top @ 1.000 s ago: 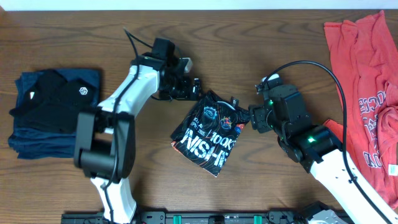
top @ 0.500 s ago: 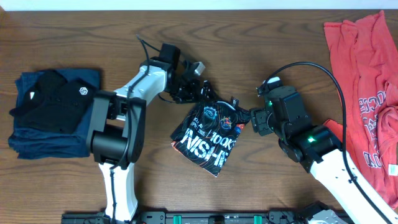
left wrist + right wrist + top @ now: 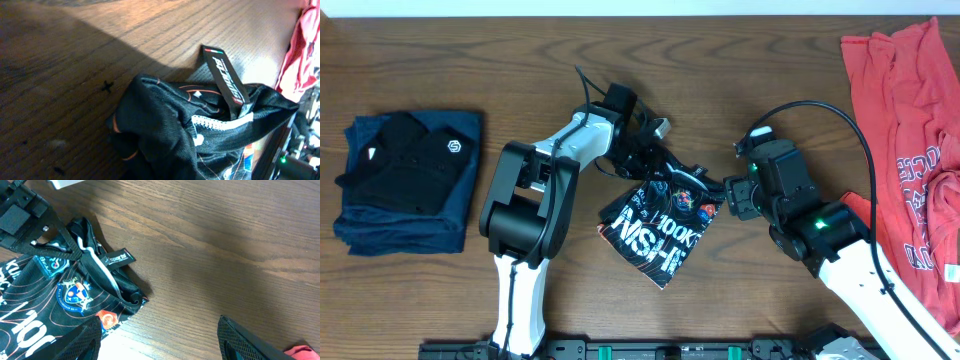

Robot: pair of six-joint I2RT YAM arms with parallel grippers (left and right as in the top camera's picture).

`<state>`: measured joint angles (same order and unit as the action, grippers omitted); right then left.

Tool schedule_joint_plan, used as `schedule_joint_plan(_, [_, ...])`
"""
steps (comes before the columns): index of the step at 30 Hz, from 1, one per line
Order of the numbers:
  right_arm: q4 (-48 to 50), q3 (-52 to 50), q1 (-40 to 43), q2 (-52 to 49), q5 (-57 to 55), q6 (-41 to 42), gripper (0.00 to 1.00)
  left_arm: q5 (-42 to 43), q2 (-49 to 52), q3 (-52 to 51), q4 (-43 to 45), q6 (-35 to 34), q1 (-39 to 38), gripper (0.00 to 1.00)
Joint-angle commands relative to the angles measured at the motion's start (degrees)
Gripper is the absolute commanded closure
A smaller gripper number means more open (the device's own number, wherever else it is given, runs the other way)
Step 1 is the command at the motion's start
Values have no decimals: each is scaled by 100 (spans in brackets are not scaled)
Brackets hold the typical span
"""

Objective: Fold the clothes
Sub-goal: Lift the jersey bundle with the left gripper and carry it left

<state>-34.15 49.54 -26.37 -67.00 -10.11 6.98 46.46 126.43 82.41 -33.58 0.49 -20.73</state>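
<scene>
- Black sports shirt point(image 3: 660, 225) lies crumpled mid-table on the wooden table point(image 3: 770, 60), between my two arms.
- My left gripper point(image 3: 648, 152) is clamped tight, pinching the shirt's collar edge.
- My right gripper point(image 3: 160, 347) hangs just beside the shirt's right edge, fingers point(image 3: 75, 340) spread wide, holding nothing.
- A coral-red T-shirt point(image 3: 900, 130) lies far right, and folded dark garments point(image 3: 405, 180) sit far left.

Slick, perhaps synthetic black shirt point(image 3: 658, 228) on matt wood-grain table point(image 3: 770, 60)

Crumpled black printed shirt point(image 3: 660, 235) centre; coral-red shirts point(image 3: 905, 120) far right.
</scene>
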Motion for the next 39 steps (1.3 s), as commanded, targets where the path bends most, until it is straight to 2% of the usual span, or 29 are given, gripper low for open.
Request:
schedule_joint_plan(1, [-11,72,61,35,-184,70,28,-870,179,-142,-114,79,57,94])
schedule_joint_plan(8, [-11,72,61,35,-219,70,29,-2079,-728,-96,-459,79,81,94])
schedule_joint_plan(14, [-17,72,61,37,-256,72,30,-3392,-2114,-96,-535,-227,306,94])
schedule_joint_plan(19, [-35,72,59,37,-256,96,30,-4070,-3167,-96,-535,-385,758,94])
schedule_joint_plan(28, [-33,72,59,37,-256,116,29,-4124,-4365,-96,-433,-404,1974,94])
schedule_joint_plan(39, [-37,72,61,37,-267,114,29,-4186,-4631,-96,109,-861,3460,94])
